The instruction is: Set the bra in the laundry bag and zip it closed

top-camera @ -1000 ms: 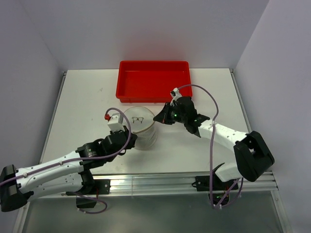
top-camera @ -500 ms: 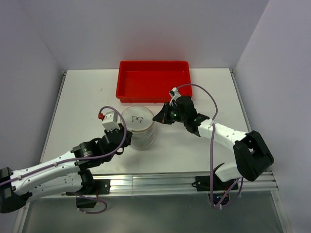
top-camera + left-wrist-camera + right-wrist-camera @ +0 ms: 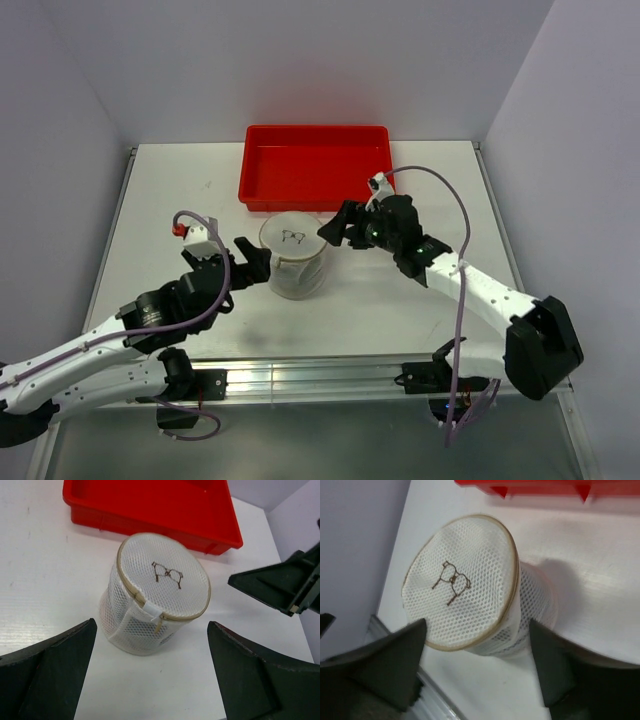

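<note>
The laundry bag (image 3: 296,262) stands upright mid-table, a white mesh drum with a tan zip rim. Its flat lid (image 3: 167,575) carries a small dark drawing and lies zipped round, with the zip pull (image 3: 159,621) hanging at the near side. The bra is hidden in every view. My left gripper (image 3: 255,262) is open just left of the bag and apart from it, its black fingers (image 3: 50,672) spread wide. My right gripper (image 3: 336,228) is open at the bag's right, level with the lid, its fingers (image 3: 565,670) both on that side of the bag (image 3: 465,585) without touching it.
A red rectangular tray (image 3: 315,165) sits right behind the bag, its near wall close to the lid. The white table (image 3: 160,200) extends to walls on the left, back and right. In the left wrist view the right gripper (image 3: 285,585) shows at right.
Both grippers went from shut at the bag's rim to open and drew back, the left one leftward, the right one rightward. The bag now stands free.
</note>
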Action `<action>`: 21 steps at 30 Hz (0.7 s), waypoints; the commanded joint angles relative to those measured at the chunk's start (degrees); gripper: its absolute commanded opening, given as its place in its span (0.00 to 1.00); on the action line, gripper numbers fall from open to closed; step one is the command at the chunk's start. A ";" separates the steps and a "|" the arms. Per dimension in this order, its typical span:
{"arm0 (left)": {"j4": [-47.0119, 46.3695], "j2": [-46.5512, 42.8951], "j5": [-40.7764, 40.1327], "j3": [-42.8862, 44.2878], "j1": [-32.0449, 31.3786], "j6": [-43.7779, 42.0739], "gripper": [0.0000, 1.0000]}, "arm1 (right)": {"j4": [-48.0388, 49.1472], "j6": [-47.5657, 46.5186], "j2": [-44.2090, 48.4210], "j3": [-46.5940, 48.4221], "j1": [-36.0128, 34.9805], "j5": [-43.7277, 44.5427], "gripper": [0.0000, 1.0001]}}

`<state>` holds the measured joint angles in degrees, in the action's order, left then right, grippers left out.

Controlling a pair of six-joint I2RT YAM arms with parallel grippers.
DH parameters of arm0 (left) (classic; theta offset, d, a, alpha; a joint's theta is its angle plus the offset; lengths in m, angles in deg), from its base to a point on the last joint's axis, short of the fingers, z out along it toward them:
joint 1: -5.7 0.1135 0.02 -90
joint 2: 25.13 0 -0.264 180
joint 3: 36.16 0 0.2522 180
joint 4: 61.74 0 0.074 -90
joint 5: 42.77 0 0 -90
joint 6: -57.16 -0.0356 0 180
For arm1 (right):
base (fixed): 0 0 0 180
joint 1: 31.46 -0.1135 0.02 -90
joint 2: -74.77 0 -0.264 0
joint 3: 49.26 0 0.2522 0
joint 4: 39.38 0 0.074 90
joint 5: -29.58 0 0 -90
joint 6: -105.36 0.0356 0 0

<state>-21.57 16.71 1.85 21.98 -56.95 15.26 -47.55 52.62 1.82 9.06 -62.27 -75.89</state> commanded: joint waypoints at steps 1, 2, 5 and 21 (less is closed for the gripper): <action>-0.93 -1.59 -3.13 3.95 0.25 -3.62 0.99 | -2.23 -2.45 6.40 -0.52 0.05 5.17 0.98; 0.03 -1.94 -4.00 4.39 0.25 -3.80 0.99 | -2.94 -3.06 9.37 -0.70 0.13 6.31 1.00; 2.75 -2.73 -5.59 6.24 0.25 -3.97 0.99 | -4.88 -4.20 17.09 -2.54 0.13 11.23 1.00; 5.50 -10.82 0.28 2.47 0.25 -8.45 0.99 | -13.41 -4.83 46.58 -12.65 0.22 35.76 1.00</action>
<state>-14.40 6.51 -1.50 26.35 -56.89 9.66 -58.59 48.53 48.99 -2.87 -62.27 -45.57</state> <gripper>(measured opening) 0.993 0.994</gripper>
